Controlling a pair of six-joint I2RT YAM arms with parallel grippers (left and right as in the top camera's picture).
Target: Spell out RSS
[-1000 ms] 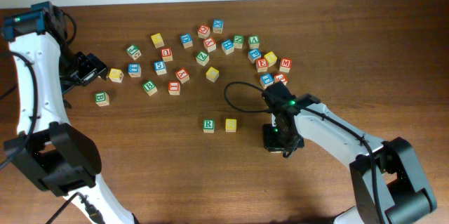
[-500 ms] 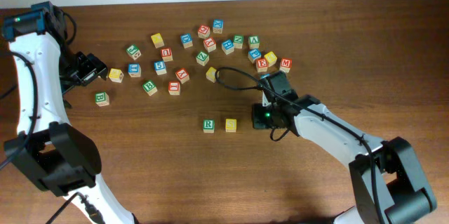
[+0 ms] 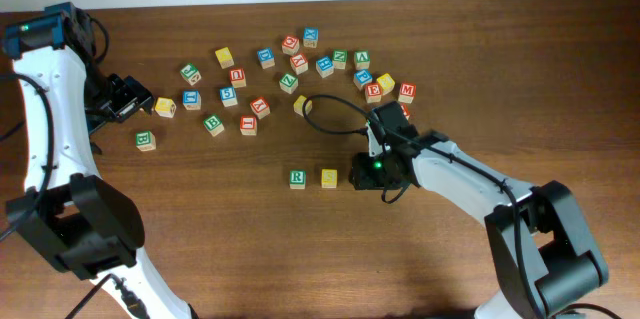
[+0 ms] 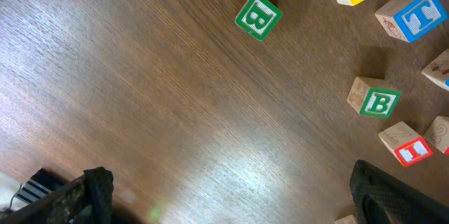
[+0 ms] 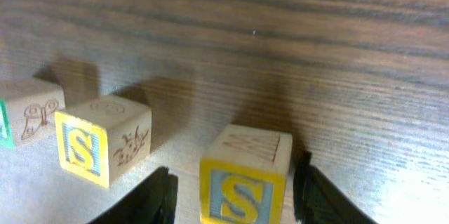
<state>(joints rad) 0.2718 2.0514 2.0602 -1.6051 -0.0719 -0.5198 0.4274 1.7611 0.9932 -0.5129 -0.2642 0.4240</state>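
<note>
Dark wood desk [image 3: 200,239]. R block [image 3: 297,178] and yellow S block [image 5: 98,143] in a row. Right hand [image 5: 235,189] spread apart, straddling second S block [image 5: 245,175]. Left hand [image 4: 243,192] spread wide.

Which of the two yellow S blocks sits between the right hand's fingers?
The nearer S block in the right wrist view, flanked by the right hand; the other S block stands free to its left, beside the R block.

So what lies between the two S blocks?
In the right wrist view, only bare table and one finger of the right gripper lie between the left S and the right S, which sits inside that gripper's open jaws.
</note>
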